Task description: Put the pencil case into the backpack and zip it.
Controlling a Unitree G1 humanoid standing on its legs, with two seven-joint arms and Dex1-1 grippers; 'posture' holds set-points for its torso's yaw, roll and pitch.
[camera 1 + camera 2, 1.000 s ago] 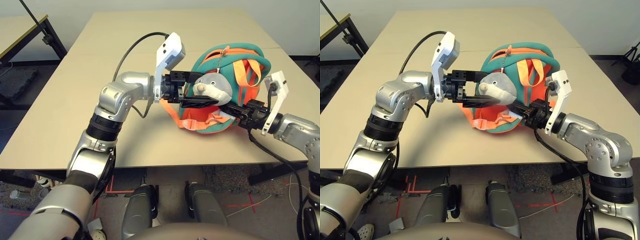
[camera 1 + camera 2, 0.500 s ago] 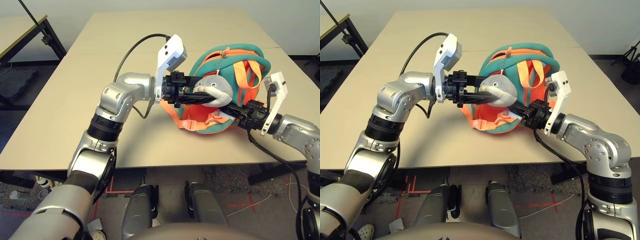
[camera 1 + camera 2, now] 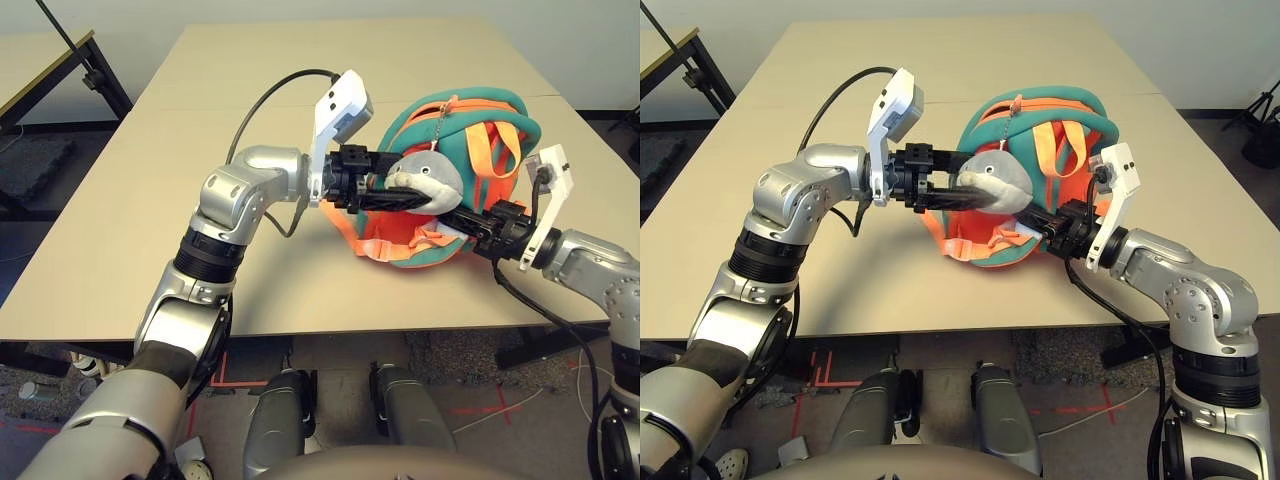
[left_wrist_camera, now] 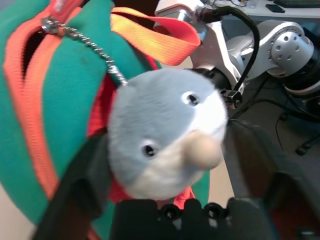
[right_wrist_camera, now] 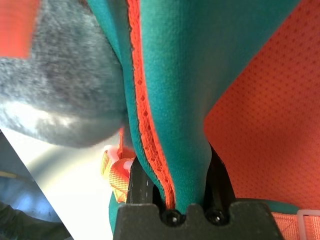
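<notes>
The backpack [image 3: 486,118], orange with teal trim and orange straps, lies on the table's right half with its zipper side facing the far end. A grey-and-white plush animal [image 3: 428,173] hangs from its zipper by a small chain [image 4: 85,42]. My left gripper [image 3: 392,192] is open at the pack's left side. Its fingers [image 4: 75,190] stand wide apart on either side of the plush. At the pack's near right edge, my right gripper [image 3: 462,222] is shut on a fold of the teal trim [image 5: 170,100]. The pencil case is out of view.
The beige table [image 3: 120,200] has open room to the left of and beyond the backpack. The left wrist's black cable [image 3: 265,90] arcs above the table. A second table [image 3: 40,60] and a black stand are off to the far left.
Earlier the left gripper's fingers were spread wider around the plush; now they are a little closer together. The right gripper keeps its hold on the trim.
</notes>
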